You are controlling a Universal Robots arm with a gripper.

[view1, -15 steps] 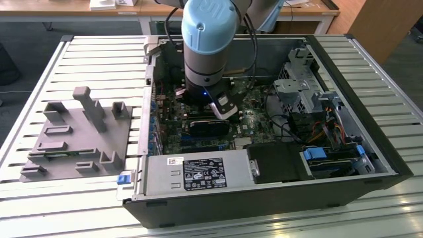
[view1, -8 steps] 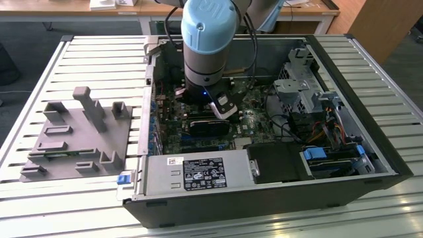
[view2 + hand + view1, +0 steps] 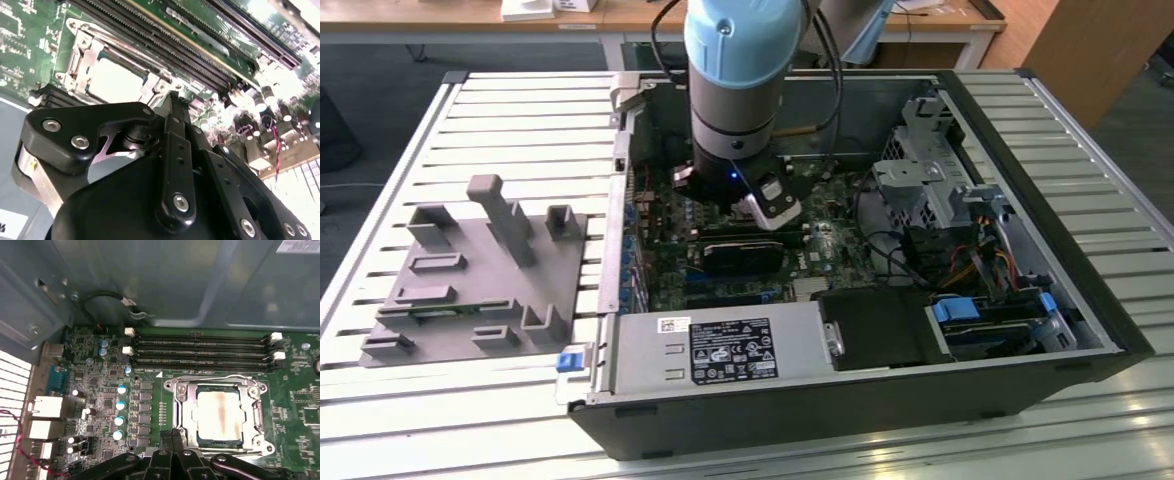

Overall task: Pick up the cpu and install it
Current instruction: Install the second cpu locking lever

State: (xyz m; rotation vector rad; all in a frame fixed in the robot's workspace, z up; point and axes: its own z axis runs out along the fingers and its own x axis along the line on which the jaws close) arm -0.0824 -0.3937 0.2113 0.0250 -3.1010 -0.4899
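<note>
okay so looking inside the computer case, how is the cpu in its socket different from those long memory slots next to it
The cpu is a pale, shiny square; the memory slots are long, thin, dark strips. The cpu sits alone inside a silver metal frame, while the memory slots run as a row of parallel bars with white clips at their ends. The cpu fills its socket; one of the memory slots holds a stick. Both lie flat on the green motherboard, side by side.

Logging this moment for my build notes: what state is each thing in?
cpu: seated in its socket, metal frame around it.
gripper: empty, fingers together, just above the socket's edge.
memory slots: one holds a stick, the others look empty.
computer case: lying on its side, side panel off.
grey parts holder: on the slatted table, beside the case.
</note>
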